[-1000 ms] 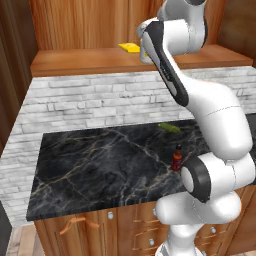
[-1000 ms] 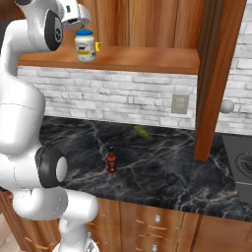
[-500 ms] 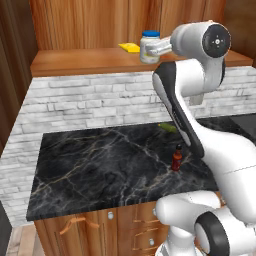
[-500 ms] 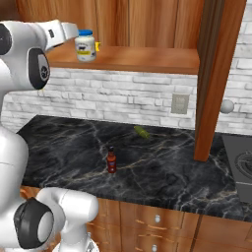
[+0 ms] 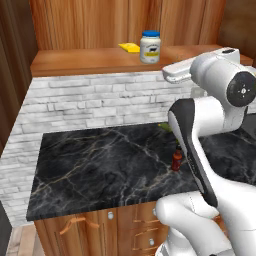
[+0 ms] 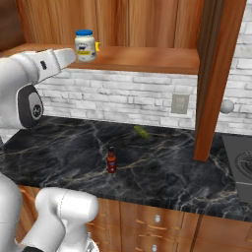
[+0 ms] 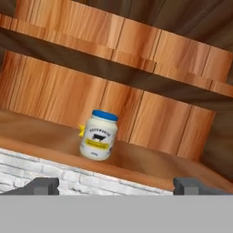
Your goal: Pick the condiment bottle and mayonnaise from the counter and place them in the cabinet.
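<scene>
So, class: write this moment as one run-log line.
mayonnaise: upright on cabinet shelf | condiment bottle: on counter | gripper: open, empty

The flat yellow thing (image 5: 130, 47) on the reddish-brown wooden cabinet shelf (image 5: 80, 60) is partly hidden behind the squat white blue-lidded mayonnaise jar (image 7: 98, 135), and its kind cannot be told. The small green object (image 6: 141, 131) near the back edge of the black marble counter (image 6: 64, 152) is too small to identify. The jar's label marks are blurred
</scene>
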Motion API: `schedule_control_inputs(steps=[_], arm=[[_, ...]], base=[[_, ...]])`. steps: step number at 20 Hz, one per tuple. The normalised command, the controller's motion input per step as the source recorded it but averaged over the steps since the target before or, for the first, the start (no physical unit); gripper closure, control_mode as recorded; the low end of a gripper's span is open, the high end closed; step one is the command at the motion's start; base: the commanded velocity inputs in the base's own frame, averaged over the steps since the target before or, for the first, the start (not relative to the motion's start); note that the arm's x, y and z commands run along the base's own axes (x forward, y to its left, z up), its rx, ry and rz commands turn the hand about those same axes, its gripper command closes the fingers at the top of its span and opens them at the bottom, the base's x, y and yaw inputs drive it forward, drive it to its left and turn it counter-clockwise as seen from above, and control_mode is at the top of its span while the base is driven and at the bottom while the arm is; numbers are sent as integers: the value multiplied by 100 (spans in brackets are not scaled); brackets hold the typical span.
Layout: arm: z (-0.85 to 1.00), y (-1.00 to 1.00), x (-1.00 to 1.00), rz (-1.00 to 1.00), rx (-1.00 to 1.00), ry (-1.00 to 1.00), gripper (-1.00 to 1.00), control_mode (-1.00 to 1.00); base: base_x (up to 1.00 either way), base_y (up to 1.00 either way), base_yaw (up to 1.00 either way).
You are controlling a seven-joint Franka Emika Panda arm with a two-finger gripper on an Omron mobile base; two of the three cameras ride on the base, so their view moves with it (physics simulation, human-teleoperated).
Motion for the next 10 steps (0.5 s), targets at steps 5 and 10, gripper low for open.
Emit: schedule_control_inputs(steps=[5, 10], arm=[[0, -27, -43, -14, 16, 13, -100, -100], [0, -20, -34, -15, 17, 32, -100, -100]], base=[[0, 0, 0], [0, 0, 0]])
